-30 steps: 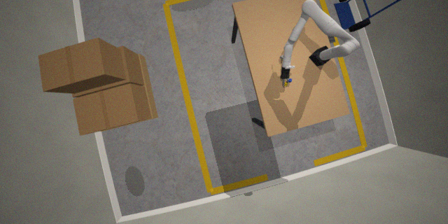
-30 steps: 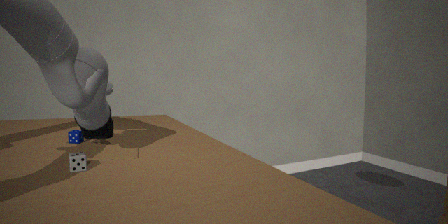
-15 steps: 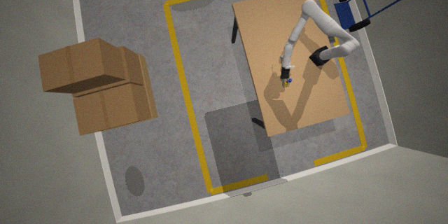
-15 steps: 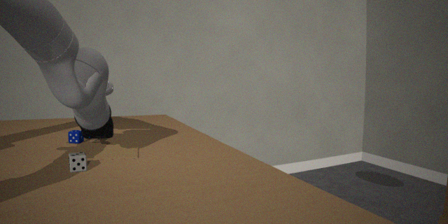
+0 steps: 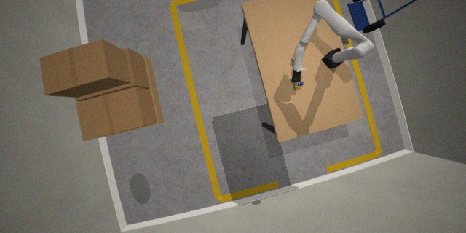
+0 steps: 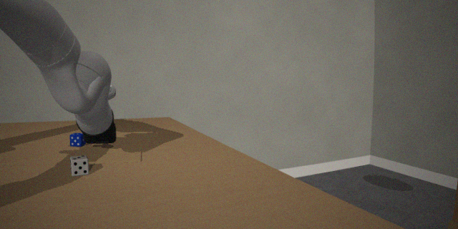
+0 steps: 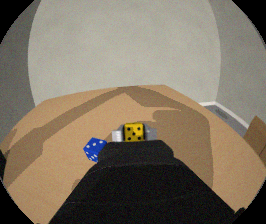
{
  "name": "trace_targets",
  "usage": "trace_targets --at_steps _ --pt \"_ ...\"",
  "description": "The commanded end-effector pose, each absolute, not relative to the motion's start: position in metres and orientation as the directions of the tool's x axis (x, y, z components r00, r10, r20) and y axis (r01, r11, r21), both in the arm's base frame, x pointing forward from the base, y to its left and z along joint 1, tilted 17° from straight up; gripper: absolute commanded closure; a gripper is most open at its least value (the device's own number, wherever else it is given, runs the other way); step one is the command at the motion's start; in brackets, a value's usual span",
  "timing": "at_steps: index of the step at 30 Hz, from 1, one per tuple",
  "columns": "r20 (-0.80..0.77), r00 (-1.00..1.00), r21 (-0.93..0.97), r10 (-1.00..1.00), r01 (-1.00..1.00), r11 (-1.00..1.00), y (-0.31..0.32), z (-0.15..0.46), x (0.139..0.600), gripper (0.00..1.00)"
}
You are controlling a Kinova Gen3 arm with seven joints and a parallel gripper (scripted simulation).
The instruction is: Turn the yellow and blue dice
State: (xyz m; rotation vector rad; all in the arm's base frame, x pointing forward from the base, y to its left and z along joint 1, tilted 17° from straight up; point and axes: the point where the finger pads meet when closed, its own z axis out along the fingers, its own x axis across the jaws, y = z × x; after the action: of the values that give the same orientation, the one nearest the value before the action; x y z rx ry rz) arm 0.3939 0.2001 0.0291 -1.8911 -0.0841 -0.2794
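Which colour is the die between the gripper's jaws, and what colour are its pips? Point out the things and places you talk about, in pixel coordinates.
Yellow with black pips; the wrist view shows that die (image 5: 297,87) (image 7: 134,132) best.

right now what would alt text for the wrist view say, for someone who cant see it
The gripper grips a yellow die with five pips facing the camera. A blue die sits left of it in the image, on a wooden table.
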Motion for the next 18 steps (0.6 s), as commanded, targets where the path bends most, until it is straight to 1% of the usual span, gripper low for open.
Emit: trace_targets --at_steps 1,18 --pt "0.234 0.969 -0.923 -0.08 0.195 -0.332 0.2008 0.0278 0.3944 0.43" --pt "0.234 0.969 -0.923 -0.08 0.195 -0.332 0.2015 0.0234 0.3955 0.43"
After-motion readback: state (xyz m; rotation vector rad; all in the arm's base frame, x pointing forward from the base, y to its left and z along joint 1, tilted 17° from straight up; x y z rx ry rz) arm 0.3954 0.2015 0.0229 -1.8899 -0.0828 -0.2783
